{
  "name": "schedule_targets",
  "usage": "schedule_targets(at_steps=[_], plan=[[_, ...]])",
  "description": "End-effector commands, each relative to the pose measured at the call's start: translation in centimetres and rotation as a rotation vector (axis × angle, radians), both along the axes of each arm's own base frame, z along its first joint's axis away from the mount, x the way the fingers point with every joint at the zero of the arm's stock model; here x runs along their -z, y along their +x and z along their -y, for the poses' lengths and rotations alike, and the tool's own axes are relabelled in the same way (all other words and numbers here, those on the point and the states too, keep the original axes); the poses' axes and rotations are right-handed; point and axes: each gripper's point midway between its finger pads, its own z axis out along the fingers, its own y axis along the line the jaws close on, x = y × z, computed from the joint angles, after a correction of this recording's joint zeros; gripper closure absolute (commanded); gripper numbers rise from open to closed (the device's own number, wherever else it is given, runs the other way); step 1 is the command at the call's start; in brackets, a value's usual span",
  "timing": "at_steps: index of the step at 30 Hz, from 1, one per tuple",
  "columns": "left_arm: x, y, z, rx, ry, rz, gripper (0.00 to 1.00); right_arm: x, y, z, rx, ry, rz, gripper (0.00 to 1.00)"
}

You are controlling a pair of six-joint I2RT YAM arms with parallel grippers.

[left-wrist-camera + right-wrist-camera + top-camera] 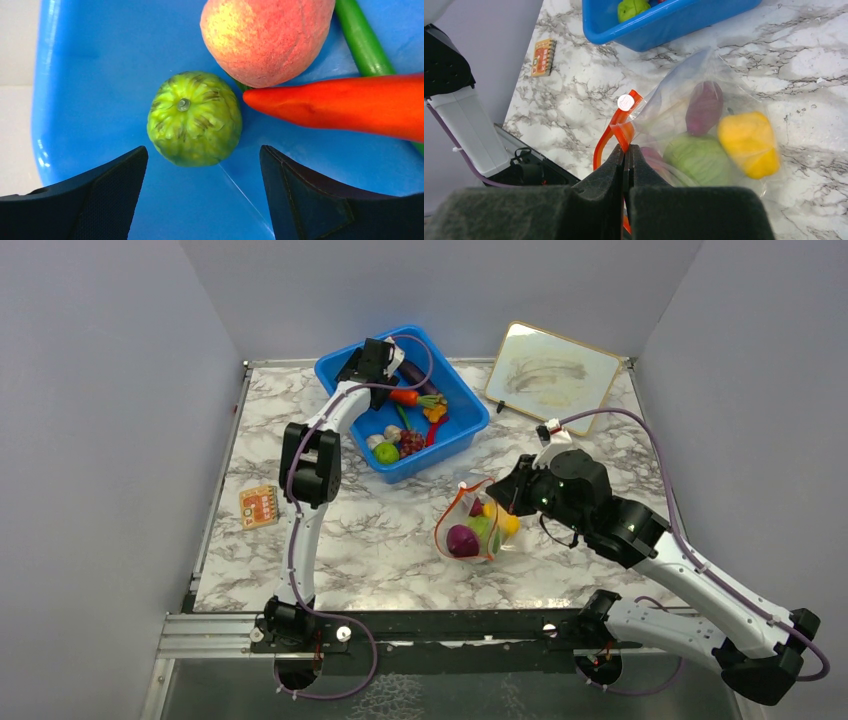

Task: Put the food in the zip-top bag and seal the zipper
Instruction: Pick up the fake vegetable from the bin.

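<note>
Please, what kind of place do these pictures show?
Probably a robot test bench, not a kitchen: plain grey walls enclose a marble-pattern table, and the food in the blue bin is plastic toys.

In the left wrist view the peach point(265, 37) runs off the top edge, the carrot point(345, 105) off the right, and in the right wrist view the zipper point(616, 127) partly hides behind the jaws of the right gripper point(625, 152).

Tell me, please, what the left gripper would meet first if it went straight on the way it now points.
Most likely the green cabbage, lying on the blue bin floor, centred ahead of the open jaws. The peach and carrot sit off-line; depth is uncertain.
</note>
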Motion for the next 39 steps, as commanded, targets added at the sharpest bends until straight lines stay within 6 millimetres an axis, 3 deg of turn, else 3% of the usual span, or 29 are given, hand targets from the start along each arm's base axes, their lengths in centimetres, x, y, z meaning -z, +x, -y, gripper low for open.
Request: schedule_targets(at_steps=[1, 5, 10, 18, 22, 31, 39], plan=[[0.3, 1.2, -0.7, -0.013, -0.005, 0.018, 0.15, -2.3, 0.8, 0.2, 0.032, 0.031, 0.053, 0.99], [1.0, 1.5, -1.1, -0.016, -0.001, 0.012, 0.16, -2.1, 0.8, 0.2, 0.036, 0.026, 0.05, 0.99], [1.3, 1.6, -1.0, -0.009, -0.008, 0.01, 0.26, -1.9, 0.8, 0.1, 0.036, 0.029, 0.047, 0.99], [0.5, 1.1, -0.9, -0.009, -0.026, 0.024, 0.44, -1.4, 0.8, 0.0, 0.034, 0.032, 0.041, 0.99], [-0.1, 0.6, -1.0, -0.005, -0.025, 0.03, 0.46, -1.4, 0.8, -0.1, 0.032, 0.038, 0.041, 0.99], [-4.1, -1.0, 1.2, 0.024, -0.202, 0.074, 0.49, -1.1, 0.6, -0.1, 0.029, 0.051, 0.039, 0.99], [-6.3, -3.5, 3.0, 0.054, -0.349, 0.07, 0.51, -0.6, 0.4, -0.8, 0.003, 0.075, 0.026, 0.99]])
